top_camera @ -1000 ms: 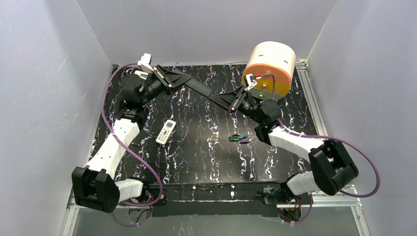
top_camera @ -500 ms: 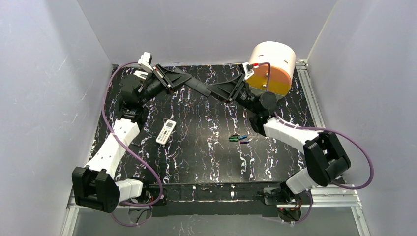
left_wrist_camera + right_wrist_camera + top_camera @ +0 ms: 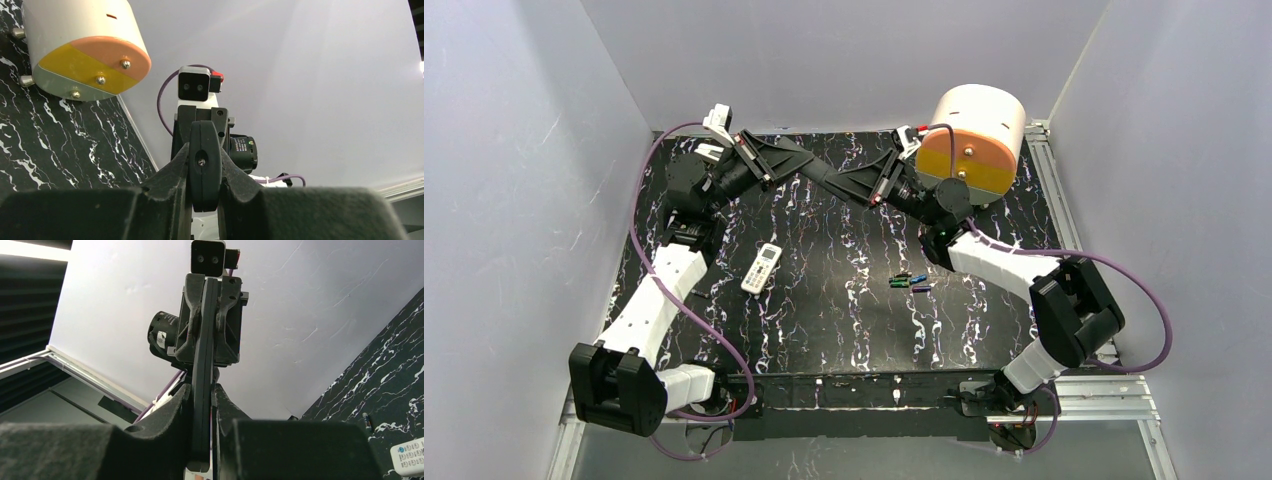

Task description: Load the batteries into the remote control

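Observation:
The white remote control lies on the black marbled table left of centre. Several green and blue batteries lie in a small cluster right of centre. Both arms are raised at the back of the table, far from these. A long flat black strip spans between them. My left gripper is shut on one end of the strip. My right gripper is shut on the other end, facing the left one. A corner of the remote shows in the right wrist view.
A large white and orange cylinder stands at the back right corner, just behind the right wrist. Grey walls close in the table on three sides. A metal rail runs along the right edge.
The right arm swung left toward the left gripper. Its jaws closed on the free end of the black strip. The left arm stayed put.

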Available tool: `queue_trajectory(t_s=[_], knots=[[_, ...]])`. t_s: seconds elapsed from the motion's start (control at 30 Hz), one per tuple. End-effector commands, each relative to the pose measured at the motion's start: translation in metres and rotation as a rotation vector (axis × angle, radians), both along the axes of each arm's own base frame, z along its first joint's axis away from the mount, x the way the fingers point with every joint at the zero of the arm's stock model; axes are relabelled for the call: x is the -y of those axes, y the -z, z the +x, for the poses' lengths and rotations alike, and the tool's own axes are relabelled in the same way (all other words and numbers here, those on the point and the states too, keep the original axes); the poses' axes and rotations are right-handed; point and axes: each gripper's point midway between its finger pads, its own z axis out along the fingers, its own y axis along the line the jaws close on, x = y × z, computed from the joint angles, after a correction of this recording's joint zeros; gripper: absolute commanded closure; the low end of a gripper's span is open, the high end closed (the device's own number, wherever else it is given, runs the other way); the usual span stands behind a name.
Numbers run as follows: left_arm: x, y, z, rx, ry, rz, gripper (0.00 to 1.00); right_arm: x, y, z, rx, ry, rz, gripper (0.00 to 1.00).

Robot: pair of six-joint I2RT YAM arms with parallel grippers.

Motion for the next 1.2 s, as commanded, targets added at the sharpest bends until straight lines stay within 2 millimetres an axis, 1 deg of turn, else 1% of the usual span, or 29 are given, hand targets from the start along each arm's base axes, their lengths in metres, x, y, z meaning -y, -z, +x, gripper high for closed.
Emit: queue_trajectory(t_s=[0.0,0.1,0.17,0.27,0.37,0.4,0.5,0.63,0.77,0.87,0.97,1.03,1.1,1.17], knots=[[-0.012,-0.037,-0.009,0.098,-0.032,-0.062,1.0,0.007,-0.002,-0.015,0.076,-0.018,0.039,0.85],[-0.025,-0.045,-0.004,0.115,-0.092,-0.087,1.0,0.011,0.006,-0.019,0.097,-0.023,0.037,0.86],[-0.029,-0.048,-0.003,0.128,-0.106,-0.086,1.0,0.013,0.009,-0.022,0.103,-0.033,0.04,0.87],[-0.033,-0.046,-0.001,0.125,-0.115,-0.081,1.0,0.015,0.012,-0.023,0.104,-0.036,0.039,0.87],[-0.038,-0.041,0.001,0.128,-0.136,-0.07,1.0,0.018,0.02,-0.017,0.064,-0.021,0.024,0.87],[-0.039,-0.038,0.002,0.127,-0.144,-0.068,1.0,0.019,0.024,-0.012,0.034,-0.007,0.009,0.87],[-0.042,-0.036,0.002,0.138,-0.154,-0.055,1.0,0.018,0.046,0.002,-0.054,0.042,-0.077,0.87],[-0.046,-0.03,0.005,0.138,-0.182,-0.048,1.0,0.019,0.059,0.007,-0.1,0.078,-0.129,0.85],[-0.049,-0.03,0.007,0.139,-0.202,-0.055,1.0,0.022,0.055,0.002,-0.063,0.075,-0.098,0.82],[-0.053,-0.03,0.009,0.133,-0.219,-0.065,1.0,0.03,0.04,-0.008,0.003,0.064,-0.007,0.8],[-0.053,-0.029,0.011,0.13,-0.217,-0.066,1.0,0.03,0.034,-0.011,0.018,0.038,0.025,0.78],[-0.05,-0.024,0.013,0.114,-0.201,-0.066,1.0,0.027,0.034,-0.008,0.0,0.03,0.023,0.78],[-0.047,-0.017,0.014,0.1,-0.178,-0.058,1.0,0.024,0.034,-0.002,-0.034,0.037,0.009,0.75],[-0.044,-0.007,0.015,0.08,-0.15,-0.042,1.0,0.018,0.041,0.011,-0.112,0.053,-0.04,0.66]])
